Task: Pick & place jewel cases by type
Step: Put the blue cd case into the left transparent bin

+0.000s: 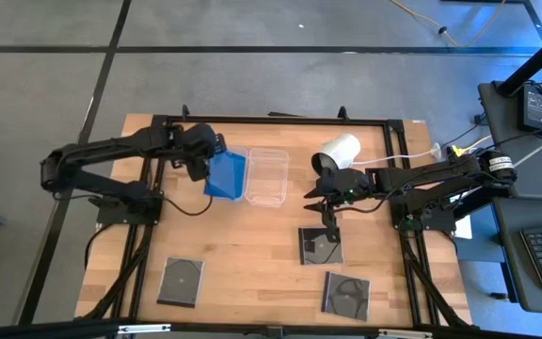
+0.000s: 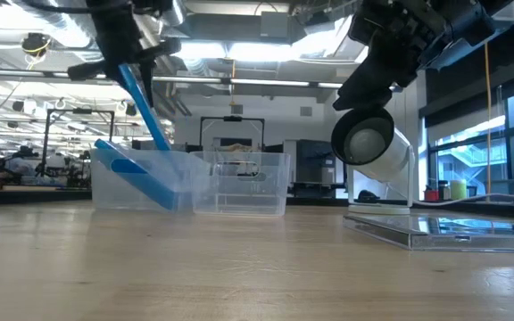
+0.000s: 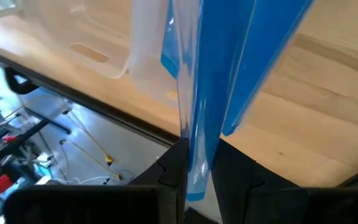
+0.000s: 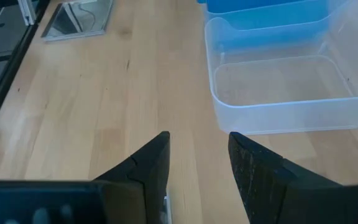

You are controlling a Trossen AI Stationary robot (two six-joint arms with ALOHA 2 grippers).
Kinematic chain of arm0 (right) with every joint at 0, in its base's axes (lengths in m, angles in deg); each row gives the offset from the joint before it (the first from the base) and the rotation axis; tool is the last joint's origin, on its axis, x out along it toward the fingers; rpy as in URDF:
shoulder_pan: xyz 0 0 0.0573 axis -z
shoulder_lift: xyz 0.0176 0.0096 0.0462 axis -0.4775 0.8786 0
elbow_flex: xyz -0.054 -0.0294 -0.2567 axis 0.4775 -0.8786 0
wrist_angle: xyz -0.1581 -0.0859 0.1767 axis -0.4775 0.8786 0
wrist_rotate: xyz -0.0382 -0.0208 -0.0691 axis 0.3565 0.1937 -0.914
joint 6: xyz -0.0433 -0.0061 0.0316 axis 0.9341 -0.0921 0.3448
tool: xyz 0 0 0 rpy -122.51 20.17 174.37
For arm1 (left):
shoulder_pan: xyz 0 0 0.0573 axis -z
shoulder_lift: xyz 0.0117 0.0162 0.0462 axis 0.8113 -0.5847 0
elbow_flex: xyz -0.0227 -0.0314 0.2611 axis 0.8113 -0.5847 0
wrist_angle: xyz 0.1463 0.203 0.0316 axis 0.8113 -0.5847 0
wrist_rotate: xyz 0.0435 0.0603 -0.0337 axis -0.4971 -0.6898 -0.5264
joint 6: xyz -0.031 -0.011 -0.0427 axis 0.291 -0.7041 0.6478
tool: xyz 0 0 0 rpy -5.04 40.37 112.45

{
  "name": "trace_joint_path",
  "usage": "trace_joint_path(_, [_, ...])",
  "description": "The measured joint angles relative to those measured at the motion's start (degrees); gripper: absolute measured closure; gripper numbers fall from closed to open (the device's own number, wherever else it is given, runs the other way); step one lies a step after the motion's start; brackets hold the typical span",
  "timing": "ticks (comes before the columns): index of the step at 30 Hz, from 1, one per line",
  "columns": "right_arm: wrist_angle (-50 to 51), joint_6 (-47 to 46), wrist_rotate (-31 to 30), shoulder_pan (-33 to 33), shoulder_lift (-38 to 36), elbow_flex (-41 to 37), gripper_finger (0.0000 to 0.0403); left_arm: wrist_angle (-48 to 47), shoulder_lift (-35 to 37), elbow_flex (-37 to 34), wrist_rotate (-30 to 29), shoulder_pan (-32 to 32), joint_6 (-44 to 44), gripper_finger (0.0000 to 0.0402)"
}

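My left gripper [image 1: 216, 162] pinches a translucent blue jewel case [image 1: 226, 175] over the blue-filled clear plastic tub [image 2: 141, 181], right gripper [image 1: 325, 209] spread & empty; three dark disc cases [image 1: 320, 246] on the wooden table [image 1: 252, 264] left, approx. halfway.

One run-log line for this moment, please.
left claw: shut on blue jewel case, above left tub | right claw: open, empty

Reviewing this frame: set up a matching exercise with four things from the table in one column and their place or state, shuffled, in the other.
Things:
1. blue jewel case
2. right tub
3. right gripper
4. left gripper

States:
A. open, holding nothing
B. shut on a case
C. empty
D. held tilted over the left tub

Pairs: 1-D, 2-C, 3-A, 4-B
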Motion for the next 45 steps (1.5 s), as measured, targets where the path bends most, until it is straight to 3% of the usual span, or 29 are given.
trace_joint_path(11, [0.02,0.78,-0.04,0.0,0.0,0.0,0.0236,0.44,-2.95,0.04,0.53,-5.13,-0.26,0.0343])
trace_joint_path(18, [0.04,1.0,-0.02,0.0,0.0,0.0,0.0236,2.43,-2.97,0.04,-1.73,-6.18,-0.26,0.0343])
trace_joint_path(23, [0.31,1.0,-0.02,0.0,0.0,0.0,0.0236,2.66,-2.97,0.04,-0.02,-5.93,0.24,0.0343])
trace_joint_path(34, [0.7,0.98,0.0,0.0,0.0,0.0,0.0236,2.73,-2.97,0.04,4.84,-5.29,10.3,0.0341])
trace_joint_path(39, [0.7,0.98,0.02,0.0,0.0,0.0,0.0236,2.81,-2.97,0.02,3.59,-5.29,8.08,0.0331])
trace_joint_path(45, [0.68,0.98,0.02,0.0,0.0,0.0,0.0236,2.81,-2.97,0.02,-3.7,-5.29,2.98,0.0318])
